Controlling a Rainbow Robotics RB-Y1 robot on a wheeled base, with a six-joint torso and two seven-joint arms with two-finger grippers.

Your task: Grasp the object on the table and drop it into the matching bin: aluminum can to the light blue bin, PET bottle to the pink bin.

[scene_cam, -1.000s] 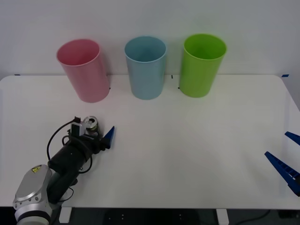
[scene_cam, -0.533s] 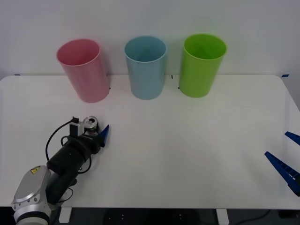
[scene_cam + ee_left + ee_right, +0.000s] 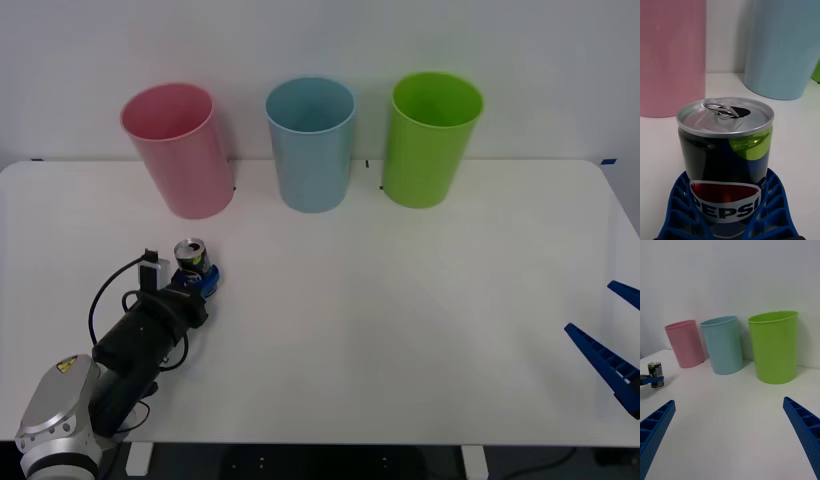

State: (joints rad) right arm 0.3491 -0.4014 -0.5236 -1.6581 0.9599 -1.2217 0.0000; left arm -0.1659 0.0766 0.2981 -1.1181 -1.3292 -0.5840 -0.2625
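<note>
Left wrist: upright green/blk can (image 3: 725, 161), silver top, in left claw (image 3: 728, 210).

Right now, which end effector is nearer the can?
Left. The left end effector is closed around the can; the right end effector waits open across the table.

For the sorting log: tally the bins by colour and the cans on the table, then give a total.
Pink bin: 1
Light blue bin: 1
Lime green bin: 1
Aluminum can, between the left gripper fingers: 1
Total: 4
</note>
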